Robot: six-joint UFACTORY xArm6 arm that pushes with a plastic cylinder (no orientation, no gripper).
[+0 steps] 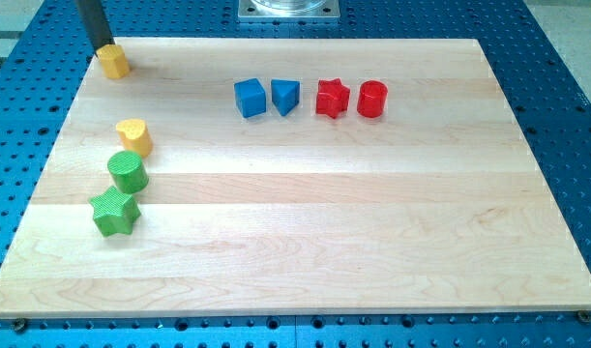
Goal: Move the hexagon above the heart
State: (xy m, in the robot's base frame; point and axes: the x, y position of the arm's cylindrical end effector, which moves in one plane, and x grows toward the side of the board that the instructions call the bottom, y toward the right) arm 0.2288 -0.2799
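Nearest me, at about 8 o'clock on the wooden surface [305, 242], sits the green star [114, 213], with the green cylinder [128, 172] touching it just beyond, and the yellow heart [133, 136] touching that in turn. All three look like matte moulded plastic with faintly ribbed tops; the surface is pale planked wood with visible grain.

Farther back, around 12 o'clock, runs a row: blue cube [250, 98], blue triangle [285, 96], red star [332, 98], red cylinder [371, 99], in two close pairs.

At the far 10 o'clock corner is the yellow hexagon [112, 61], with my tip [103, 45] touching its far edge. The tool is a plain rod, so there is nothing to clench or release; it grasps nothing, only pushes.

I judge the task largely done: the hexagon already lies beyond the heart, nearly in line with it, though well apart. What may remain is nudging it toward 6 o'clock, closer to the heart.
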